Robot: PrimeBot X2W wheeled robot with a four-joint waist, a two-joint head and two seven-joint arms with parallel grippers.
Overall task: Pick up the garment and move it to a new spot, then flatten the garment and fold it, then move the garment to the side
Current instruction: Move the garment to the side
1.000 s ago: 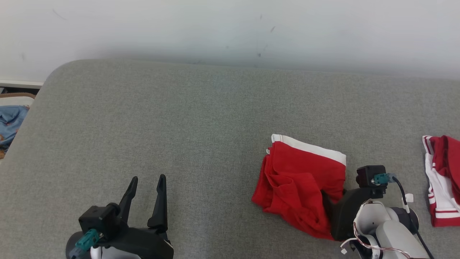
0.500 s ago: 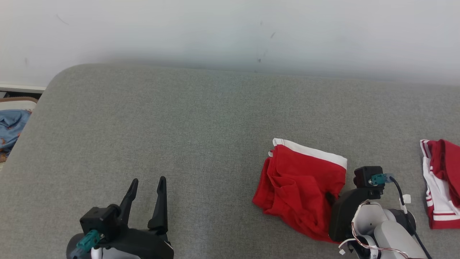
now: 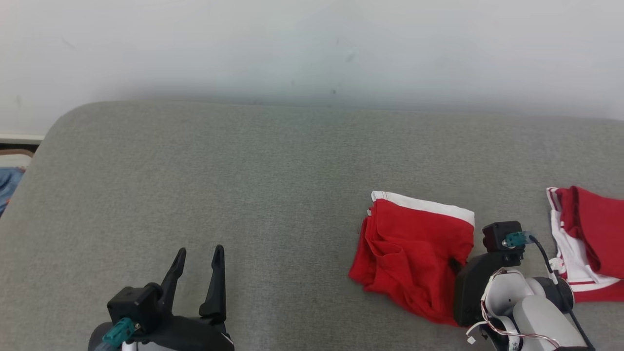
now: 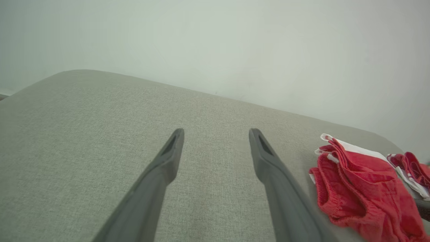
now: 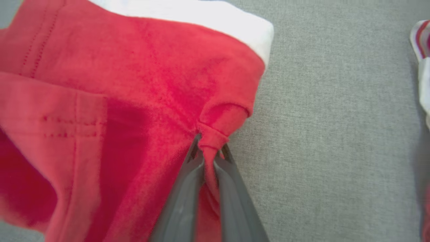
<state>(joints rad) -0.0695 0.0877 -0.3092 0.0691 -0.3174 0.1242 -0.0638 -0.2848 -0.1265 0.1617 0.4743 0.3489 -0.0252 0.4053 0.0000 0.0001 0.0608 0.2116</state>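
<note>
The right gripper pinches a bunched fold at the garment edge, likely to drag it aside, while the left gripper idles, fingers spread.

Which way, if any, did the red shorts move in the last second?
Yes, rightward. The red shorts, pinched in the right pincer, drew nearer the striped garment in the head view, though the camera shifted too.

Right claw pinches a fold of red garment
</note>
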